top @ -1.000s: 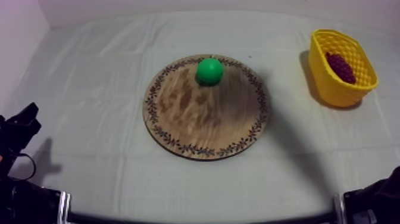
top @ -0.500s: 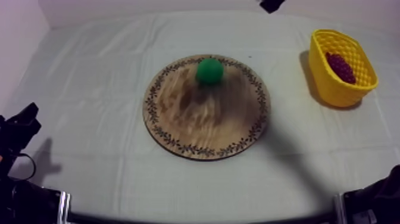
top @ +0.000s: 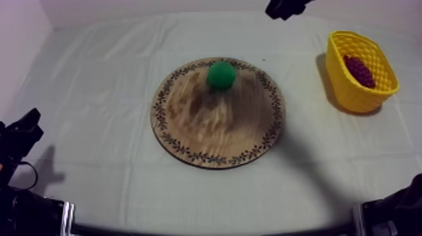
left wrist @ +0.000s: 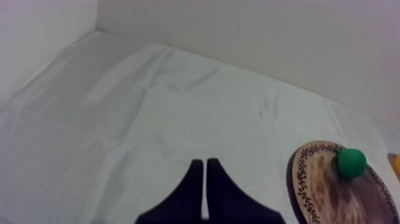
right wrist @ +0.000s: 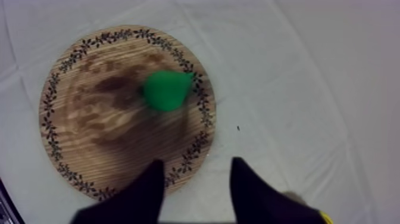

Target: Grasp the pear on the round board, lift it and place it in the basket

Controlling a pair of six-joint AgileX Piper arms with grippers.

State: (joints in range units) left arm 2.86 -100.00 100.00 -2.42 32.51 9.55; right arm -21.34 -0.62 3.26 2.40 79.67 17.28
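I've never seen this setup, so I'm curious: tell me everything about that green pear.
The green toy pear looks like smooth, plain plastic, with a round body narrowing to a blunt tip. It lies on its side on the round wooden board, just inside its patterned rim. Nothing else touches it.

the table (top: 188,194) wears a matt grey-white cloth (top: 100,94), creased in soft folds. the wooden board (top: 216,128) shows streaked matt grain, with a dark leaf pattern round its rim. the pear (top: 221,74) looks like smooth green plastic with a dull finish. the yellow basket (top: 353,95) at the table's right edge is openwork plastic; the grapes (top: 359,70) in it are dark red and knobbly. my left gripper (left wrist: 205,162) and my right gripper (right wrist: 197,164) look smooth, matt black.
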